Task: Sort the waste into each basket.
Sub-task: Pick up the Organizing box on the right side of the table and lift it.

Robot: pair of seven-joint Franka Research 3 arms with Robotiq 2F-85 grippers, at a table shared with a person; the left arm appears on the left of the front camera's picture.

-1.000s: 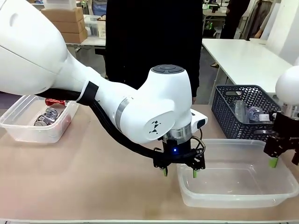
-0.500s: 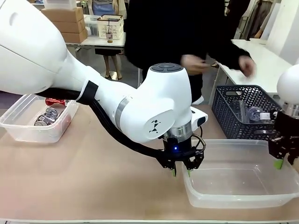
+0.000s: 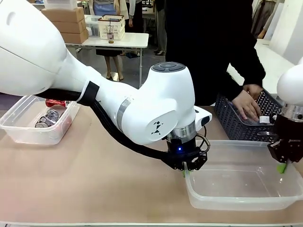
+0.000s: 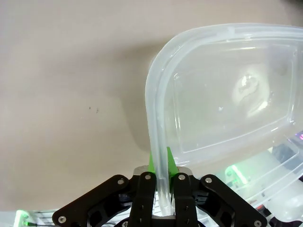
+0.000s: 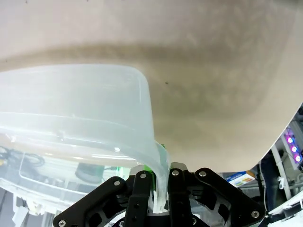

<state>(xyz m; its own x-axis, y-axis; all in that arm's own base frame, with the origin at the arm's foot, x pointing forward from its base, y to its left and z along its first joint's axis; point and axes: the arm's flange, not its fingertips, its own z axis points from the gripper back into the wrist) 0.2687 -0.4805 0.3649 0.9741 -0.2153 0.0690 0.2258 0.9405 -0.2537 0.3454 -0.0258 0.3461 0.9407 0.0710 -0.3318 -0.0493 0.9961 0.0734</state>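
The empty clear tub [image 3: 236, 204] stands at the near right of the table [image 3: 94, 179]. It looks light and a little flexible, so it is best held by the rolled rim at both ends. The left gripper [image 3: 185, 171] and the right gripper [image 3: 282, 166] each pinch that rim. One second ago the left one stood spread. Now a person's hand [image 3: 247, 105] reaches into the dark lattice basket [image 3: 232, 124].

text: none could be read | left arm [image 3: 157, 128], centre of front view: bore a small dark logo mark, no letters | cans [image 3: 47, 118], left of front view: print was too small | box [image 5: 239, 178], lower right of right wrist view: print was blurred
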